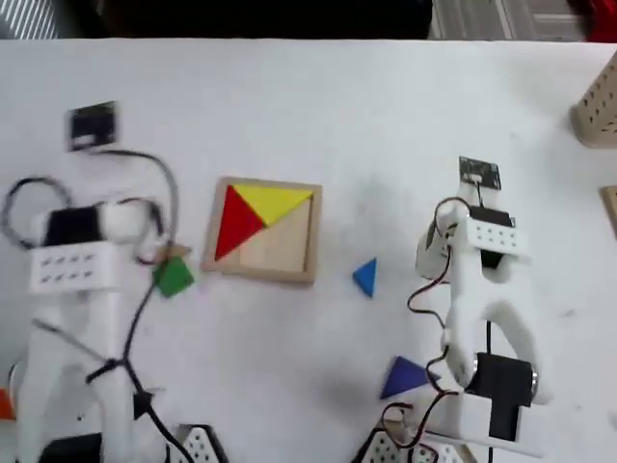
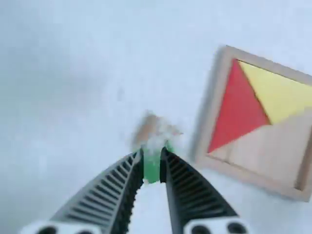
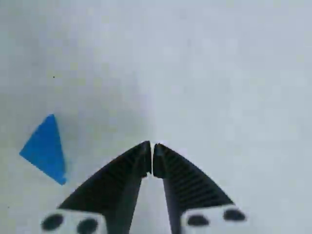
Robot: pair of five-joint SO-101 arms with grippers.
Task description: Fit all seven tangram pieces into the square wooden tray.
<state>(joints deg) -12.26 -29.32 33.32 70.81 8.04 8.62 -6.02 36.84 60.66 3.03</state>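
The table [image 1: 386, 116] is white and flat. In its middle lies the square wooden tray [image 1: 260, 274]. It looks stiff, with a low rim, so each piece must go in flat.

A big red triangle [image 1: 234, 224] and a big yellow triangle [image 1: 273, 200] lie inside it, touching each other. The rest of the tray is bare wood.

A dark blue triangle [image 1: 405, 376] lies close to the right arm's base. A small blue triangle [image 1: 365, 277] lies between the tray and the right arm.

The pieces look thin, hard, light and smooth — I think they could slip, so pinch them across two straight sides.

The left end effector [image 2: 151, 155] is slightly open over a small green piece [image 2: 151, 170], just beside the tray. The right end effector [image 3: 150, 158] is pinched closed on nothing, near the small blue triangle.
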